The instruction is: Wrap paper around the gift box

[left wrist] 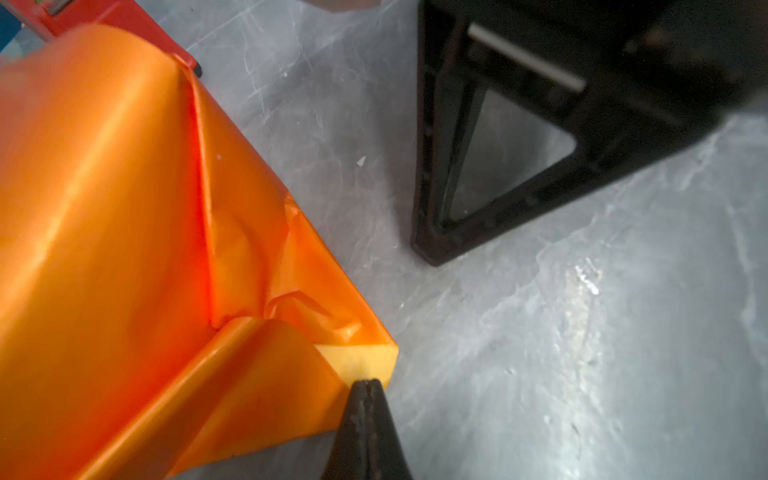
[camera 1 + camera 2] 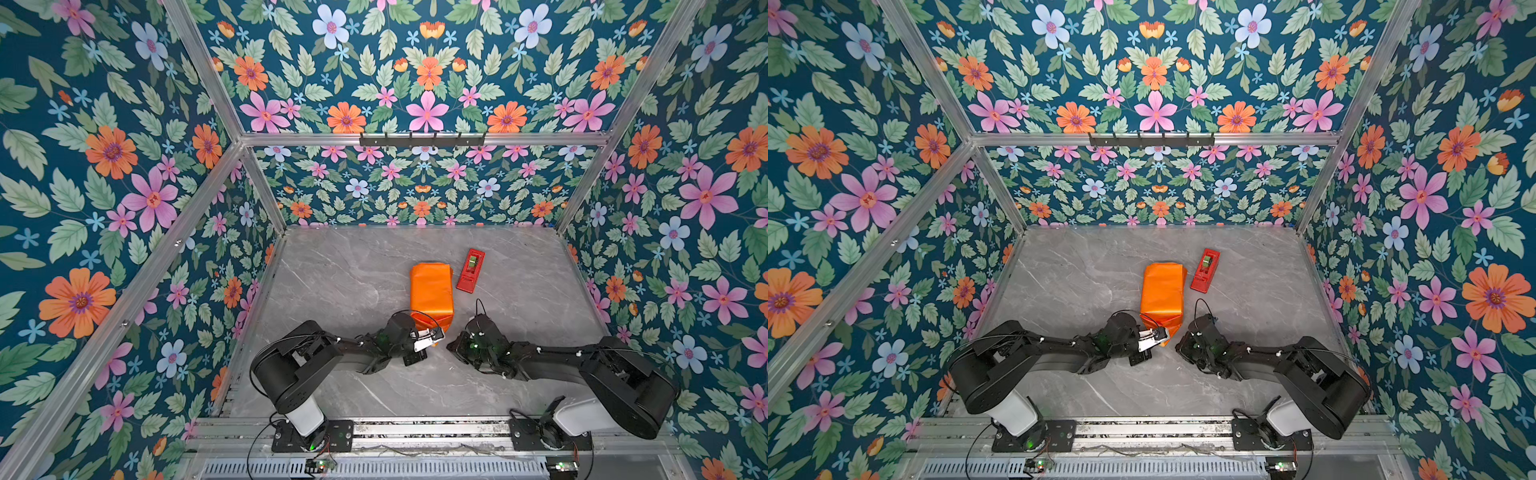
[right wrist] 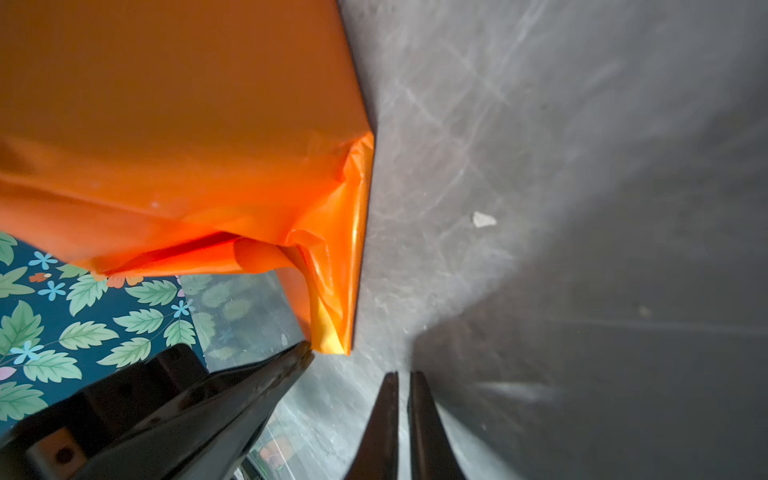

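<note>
The gift box is wholly hidden under the paper [image 2: 431,293]; in the left wrist view the tape dispenser [image 1: 141,20] behind the paper is mostly covered and cut by the picture's edge; the right gripper [image 1: 434,249] beside the paper is blurred.

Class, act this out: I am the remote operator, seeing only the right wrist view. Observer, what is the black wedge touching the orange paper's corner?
Observer: The left end effector; the left wrist view shows it shut on the paper's pale corner flap.
Operator: Anything beyond the paper?
Observer: A red tape dispenser lies on the table beside its far right edge, in both top views.
Operator: Is the gift box exposed?
Observer: No blue shows in both top views; the paper covers it.
</note>
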Tool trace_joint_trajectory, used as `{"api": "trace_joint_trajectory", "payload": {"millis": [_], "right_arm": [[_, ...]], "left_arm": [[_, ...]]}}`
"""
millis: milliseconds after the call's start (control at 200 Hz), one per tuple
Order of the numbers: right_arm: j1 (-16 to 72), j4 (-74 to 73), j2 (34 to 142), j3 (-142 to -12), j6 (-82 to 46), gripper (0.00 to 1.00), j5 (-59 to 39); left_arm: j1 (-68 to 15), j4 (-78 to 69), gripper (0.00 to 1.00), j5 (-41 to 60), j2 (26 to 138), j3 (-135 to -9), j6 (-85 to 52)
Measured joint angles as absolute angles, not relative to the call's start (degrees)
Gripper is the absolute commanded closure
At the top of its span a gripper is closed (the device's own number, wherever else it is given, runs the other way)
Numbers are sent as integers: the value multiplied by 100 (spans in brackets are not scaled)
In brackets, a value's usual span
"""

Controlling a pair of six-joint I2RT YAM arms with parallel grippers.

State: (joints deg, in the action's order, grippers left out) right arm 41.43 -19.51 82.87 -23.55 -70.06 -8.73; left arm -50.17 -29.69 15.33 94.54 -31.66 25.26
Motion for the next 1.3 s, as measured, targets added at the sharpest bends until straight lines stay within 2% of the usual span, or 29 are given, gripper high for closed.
{"api": "trace_joint_trajectory", "payload": {"millis": [475,530,610,830,1070,1300], "right_arm": [[4180,-2436,8726,-2486,-7030,88,-1015],[4185,-2504,8759,-2488,-7035,88,-1024],[4185,-2508,8744,-2477,-7054,88,-1022],[4187,-2300,8383,-2394,-7048,88,-851],[4139,-2112,8261,-2366,-6989,88,-729],[4119,-2073,8171,-2265,-6980,88,-729]], "left_arm": [[-4989,-3603,100,1577,9273,-2915,1649],[-4989,-3542,85,1525,9253,-2934,1647],[-4989,-3332,71,1503,9225,-3041,1647],[-5194,-3044,53,934,9179,-3050,731],[-5837,-2552,50,-392,9382,-3304,-593],[-5972,-2062,57,-1194,9686,-3662,-958]]}}
